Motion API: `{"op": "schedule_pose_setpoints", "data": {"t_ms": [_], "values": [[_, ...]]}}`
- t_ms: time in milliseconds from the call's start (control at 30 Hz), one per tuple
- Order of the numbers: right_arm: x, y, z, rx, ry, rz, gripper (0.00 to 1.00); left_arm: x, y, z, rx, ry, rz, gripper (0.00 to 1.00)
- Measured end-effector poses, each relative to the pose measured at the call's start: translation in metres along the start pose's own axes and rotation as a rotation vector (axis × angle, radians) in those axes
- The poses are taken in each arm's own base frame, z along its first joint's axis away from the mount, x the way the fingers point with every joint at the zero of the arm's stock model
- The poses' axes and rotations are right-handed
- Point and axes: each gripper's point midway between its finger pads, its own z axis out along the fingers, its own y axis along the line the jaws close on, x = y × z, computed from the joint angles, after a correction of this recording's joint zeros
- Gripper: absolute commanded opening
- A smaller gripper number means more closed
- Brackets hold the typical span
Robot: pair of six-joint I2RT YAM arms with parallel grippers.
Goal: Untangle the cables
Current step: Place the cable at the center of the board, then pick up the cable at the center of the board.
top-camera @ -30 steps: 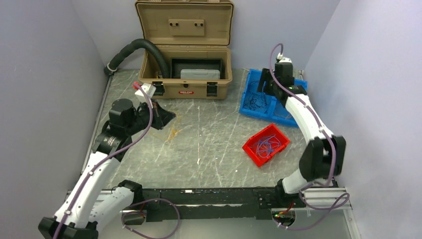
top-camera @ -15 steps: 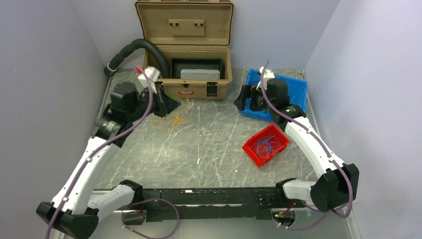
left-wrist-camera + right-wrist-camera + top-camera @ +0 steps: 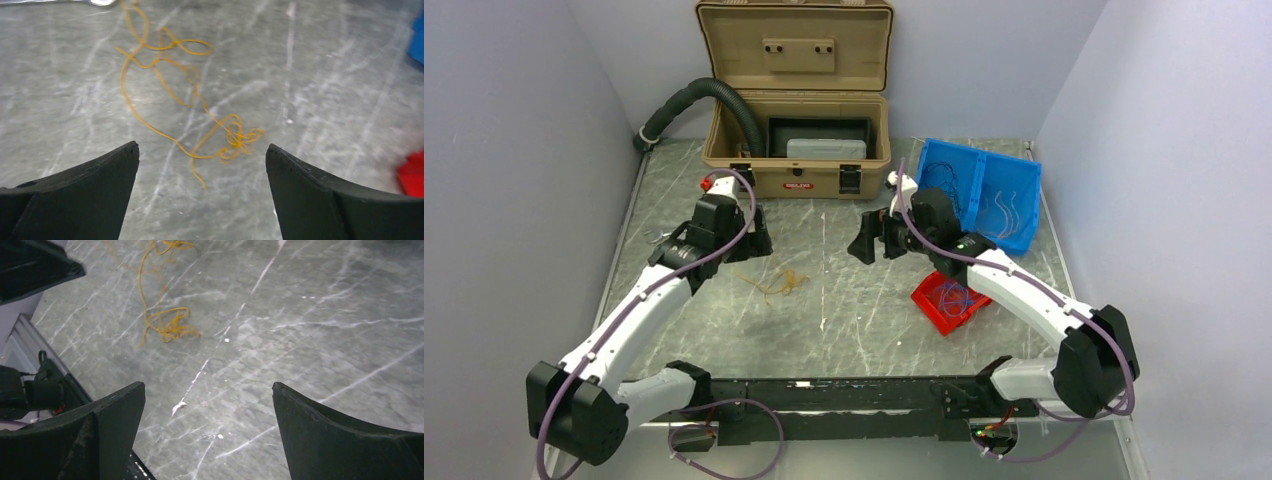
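The left gripper just let go; the yellow wire lies free mid-frame, separated. The right gripper arrives spread, empty.

An open tan case with a black hose, a blue bin and a red bin stand on the grey counter.

No writing can be read anywhere in these views. The only label in sight is a small red plate with pale lettering on the front wall of the tan case. It sits midway between the case's two black latches, and its letters are too small to make out.
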Motion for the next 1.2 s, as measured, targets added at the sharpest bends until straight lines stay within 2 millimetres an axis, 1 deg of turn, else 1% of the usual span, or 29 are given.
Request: {"op": "schedule_pose_setpoints", "data": {"t_ms": [167,233,267,333,367,433,500,567,633,700,800,900,933,1000,1133,1200], "values": [[0.009,0.028,0.016,-0.07,0.018,-0.004,1.0,0.002,0.031,0.021,-0.176,0.013,-0.022,0.99],[0.017,0.039,0.027,-0.086,0.03,0.018,1.0,0.006,0.041,0.032,-0.219,0.037,-0.04,0.99],[0.025,0.05,0.034,-0.104,0.047,0.018,1.0,0.007,0.047,0.037,-0.235,0.046,-0.051,0.99],[0.04,0.064,0.048,-0.11,0.073,0.026,1.0,0.006,0.06,0.046,-0.253,0.049,-0.086,0.99],[0.051,0.072,0.057,-0.107,0.089,0.031,1.0,0.005,0.068,0.051,-0.262,0.051,-0.109,0.99],[0.072,0.079,0.072,-0.088,0.124,0.041,1.0,0.003,0.08,0.059,-0.279,0.056,-0.144,0.99],[0.094,0.081,0.089,-0.056,0.162,0.052,1.0,0.003,0.09,0.068,-0.287,0.066,-0.171,0.99],[0.11,0.076,0.106,-0.002,0.183,0.063,1.0,0.008,0.093,0.077,-0.28,0.091,-0.187,1.0],[0.118,0.071,0.122,0.046,0.189,0.068,1.0,0.012,0.091,0.083,-0.264,0.111,-0.2,0.99],[0.121,0.07,0.139,0.086,0.184,0.069,1.0,0.015,0.087,0.086,-0.241,0.115,-0.218,0.99],[0.118,0.073,0.161,0.116,0.163,0.066,1.0,0.02,0.084,0.082,-0.21,0.09,-0.241,0.99],[0.11,0.079,0.176,0.126,0.136,0.058,1.0,0.025,0.086,0.066,-0.198,0.048,-0.266,1.0],[0.107,0.081,0.181,0.128,0.129,0.055,1.0,0.022,0.086,0.06,-0.192,0.026,-0.278,0.99],[0.102,0.084,0.191,0.135,0.114,0.043,1.0,0.01,0.085,0.05,-0.179,-0.026,-0.301,0.99],[0.104,0.084,0.209,0.163,0.123,-0.013,1.0,-0.012,0.076,0.032,-0.122,-0.119,-0.324,0.99],[0.103,0.086,0.219,0.176,0.119,-0.052,1.0,-0.019,0.07,0.023,-0.088,-0.155,-0.326,0.99]]}}
